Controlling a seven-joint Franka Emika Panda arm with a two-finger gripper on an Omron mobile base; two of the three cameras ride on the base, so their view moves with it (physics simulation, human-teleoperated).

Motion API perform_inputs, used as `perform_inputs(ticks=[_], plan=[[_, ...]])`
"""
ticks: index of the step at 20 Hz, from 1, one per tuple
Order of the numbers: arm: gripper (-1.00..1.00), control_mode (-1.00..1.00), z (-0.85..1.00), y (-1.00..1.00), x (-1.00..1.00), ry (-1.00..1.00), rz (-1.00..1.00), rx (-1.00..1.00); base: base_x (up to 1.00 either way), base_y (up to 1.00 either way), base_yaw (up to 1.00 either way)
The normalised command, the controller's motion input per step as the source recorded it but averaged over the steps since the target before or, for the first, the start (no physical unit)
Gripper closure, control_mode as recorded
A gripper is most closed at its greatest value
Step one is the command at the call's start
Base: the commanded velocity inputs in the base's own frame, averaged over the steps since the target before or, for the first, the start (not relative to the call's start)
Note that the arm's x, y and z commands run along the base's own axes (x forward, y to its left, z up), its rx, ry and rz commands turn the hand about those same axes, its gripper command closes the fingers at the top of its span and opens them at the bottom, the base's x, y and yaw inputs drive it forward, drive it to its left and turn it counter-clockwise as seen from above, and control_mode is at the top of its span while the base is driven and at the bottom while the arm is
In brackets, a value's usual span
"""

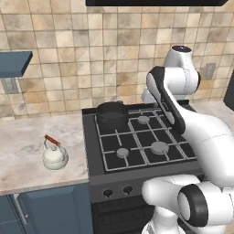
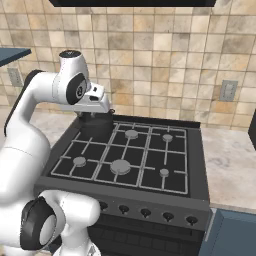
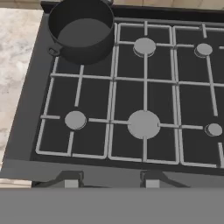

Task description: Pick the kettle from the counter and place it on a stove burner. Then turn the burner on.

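The cream-white kettle (image 1: pixel 55 156) with its orange-red handle stands upright on the beige counter (image 1: pixel 23 137), left of the black stove (image 1: pixel 93 157). My gripper (image 3: pixel 108 183) hovers high over the stove, well to the right of the kettle. It is open, its two tips apart with nothing between them. In the right base view the gripper (image 2: pixel 107 112) hangs above the stove's back left corner. A mid-sized stove burner (image 3: pixel 75 119) lies bare at the front left under the grate, also seen from the left base as the burner (image 1: pixel 122 152).
A dark grey pot (image 3: pixel 82 30) sits on the back left burner. A wider burner cap (image 3: pixel 143 124) is at front centre. Knobs (image 2: pixel 145 212) line the stove front. More counter (image 2: pixel 230 155) runs to the right, and a blue shelf (image 1: pixel 13 63) hangs at the left.
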Motion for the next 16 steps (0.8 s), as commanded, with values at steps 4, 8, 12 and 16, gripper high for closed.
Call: perform_inputs(ticks=[4,8,12,16], plan=[[-1.0,-1.0,0.0,0.03,-0.12,0.0,0.0,0.05,0.0,0.0,0.0],[-1.0,-1.0,-0.02,0.39,-0.52,-0.07,0.0,0.01,0.0,0.0,0.0],[-1.0,-1.0,-0.02,0.78,-0.31,-0.03,0.0,0.05,0.0,0.0,0.0],[-1.0,-1.0,-0.1,0.9,-0.05,0.0,0.0,0.13,0.0,0.0,0.0]])
